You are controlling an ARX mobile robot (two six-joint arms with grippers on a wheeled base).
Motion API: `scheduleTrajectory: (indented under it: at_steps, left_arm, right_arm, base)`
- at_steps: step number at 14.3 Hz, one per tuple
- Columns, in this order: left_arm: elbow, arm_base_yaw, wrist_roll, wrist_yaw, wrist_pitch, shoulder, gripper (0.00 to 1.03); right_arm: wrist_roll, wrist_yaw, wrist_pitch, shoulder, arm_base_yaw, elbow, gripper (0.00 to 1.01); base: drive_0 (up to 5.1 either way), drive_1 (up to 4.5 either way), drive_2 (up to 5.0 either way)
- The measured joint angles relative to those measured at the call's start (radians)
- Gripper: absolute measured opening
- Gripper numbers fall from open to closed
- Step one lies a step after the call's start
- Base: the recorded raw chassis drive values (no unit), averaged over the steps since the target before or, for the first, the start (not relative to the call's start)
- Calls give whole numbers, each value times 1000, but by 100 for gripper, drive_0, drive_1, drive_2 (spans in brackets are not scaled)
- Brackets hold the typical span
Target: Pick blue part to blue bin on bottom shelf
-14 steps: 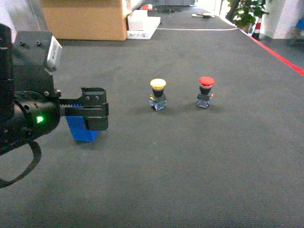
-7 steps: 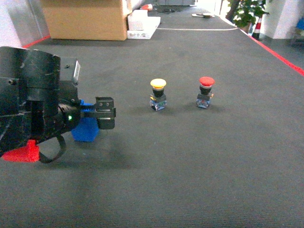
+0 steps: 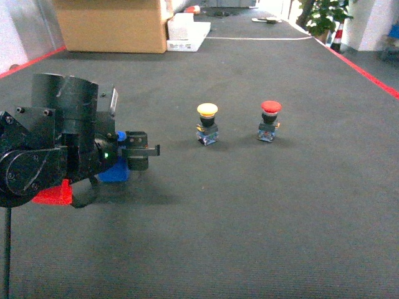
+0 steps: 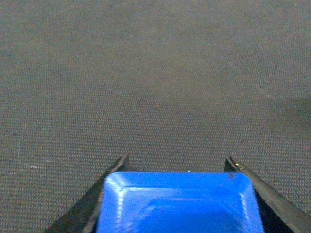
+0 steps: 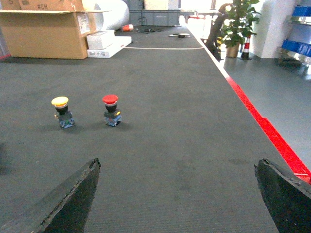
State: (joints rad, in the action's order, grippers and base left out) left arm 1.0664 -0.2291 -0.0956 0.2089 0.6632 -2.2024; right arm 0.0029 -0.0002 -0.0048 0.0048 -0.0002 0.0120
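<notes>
I get even, soft indoor light; faint shadows pool beside the arm on the dark carpet [image 3: 249, 218], windows glare far back, left wrist view slightly blurred

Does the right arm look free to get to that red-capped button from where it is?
Probably yes. In its wrist view the right gripper is open, and only bare carpet lies between it and the red button. The yellow button stands apart to one side. Whether it reaches that far is unclear.
</notes>
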Motion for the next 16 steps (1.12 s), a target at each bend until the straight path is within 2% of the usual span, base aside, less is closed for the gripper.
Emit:
scheduleTrajectory:
  at_steps: [1, 2, 5, 7, 9, 11, 12, 16]
  left_arm:
    - [0, 0, 3, 0, 3, 0, 51]
    - [-1, 0, 15, 0, 15, 0, 45]
    - [-62, 0, 26, 3, 66, 23, 44]
    - [-173, -5, 16, 10, 119, 127, 44]
    - [-351, -43, -3, 71, 153, 373, 44]
    - [-521, -108, -18, 127, 48, 712, 44]
    - [-571, -137, -10, 171, -9, 854, 44]
    - [-689, -281, -2, 375, -256, 1350, 44]
  right_arm:
    - [0, 0, 0, 0, 0, 0, 98]
    - [0, 0, 0, 0, 0, 0, 98]
    - [0, 0, 0, 0, 0, 0, 98]
    - [0, 0, 0, 0, 0, 0, 98]
    - [0, 0, 0, 0, 0, 0, 98]
    - [0, 0, 0, 0, 0, 0, 98]
    - [0, 0, 0, 0, 0, 0, 98]
    - [0, 0, 0, 0, 0, 0, 98]
  base:
    - [0, 0, 0]
    - [0, 0, 0]
    - [0, 0, 0]
    - [0, 0, 0]
    - [0, 0, 0]
    - [0, 0, 0]
    - [0, 0, 0]
    - [0, 0, 0]
